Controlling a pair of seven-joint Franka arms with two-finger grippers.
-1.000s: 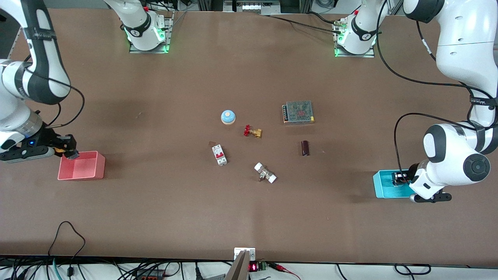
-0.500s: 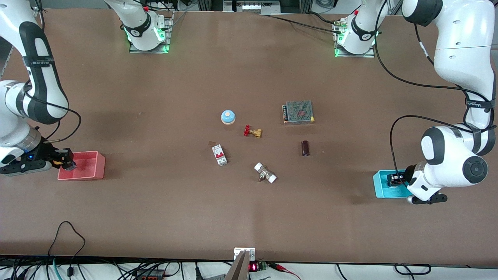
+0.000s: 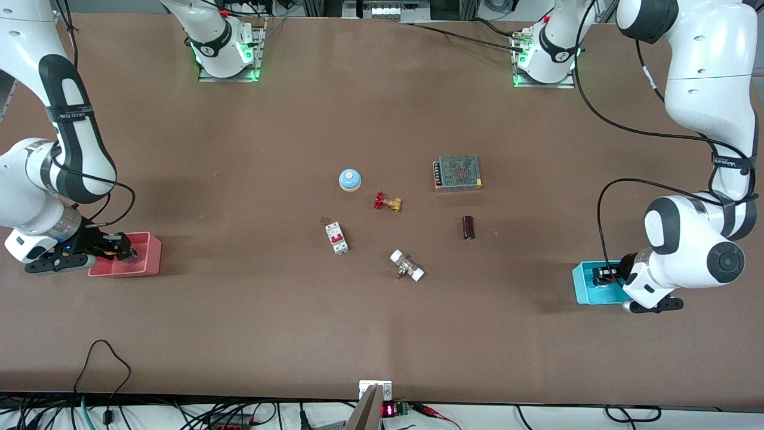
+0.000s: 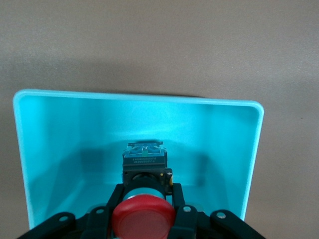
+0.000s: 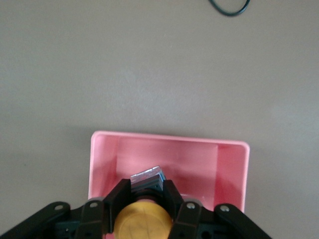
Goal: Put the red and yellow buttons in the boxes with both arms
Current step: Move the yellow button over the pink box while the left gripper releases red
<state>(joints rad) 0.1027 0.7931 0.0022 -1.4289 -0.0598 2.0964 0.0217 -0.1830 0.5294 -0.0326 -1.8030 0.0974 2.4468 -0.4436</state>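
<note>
My left gripper (image 3: pixel 607 276) is shut on the red button (image 4: pixel 143 218) and holds it low inside the cyan box (image 3: pixel 582 286) at the left arm's end of the table; the box's wall (image 4: pixel 234 144) surrounds the button's black body. My right gripper (image 3: pixel 122 251) is shut on the yellow button (image 5: pixel 142 221) and holds it over the inside of the pink box (image 3: pixel 146 263) at the right arm's end; the pink wall (image 5: pixel 199 159) shows past the fingers (image 5: pixel 115 199).
In the middle of the table lie a blue-domed button (image 3: pixel 350 180), a brass valve with a red handwheel (image 3: pixel 388 202), a circuit breaker (image 3: pixel 336 237), a white-ended fitting (image 3: pixel 407 266), a dark cylinder (image 3: pixel 468 227) and a meshed power supply (image 3: pixel 458 172).
My right gripper has come down and moved over the pink box with the yellow button. My left gripper has sunk slightly into the cyan box with the red button.
</note>
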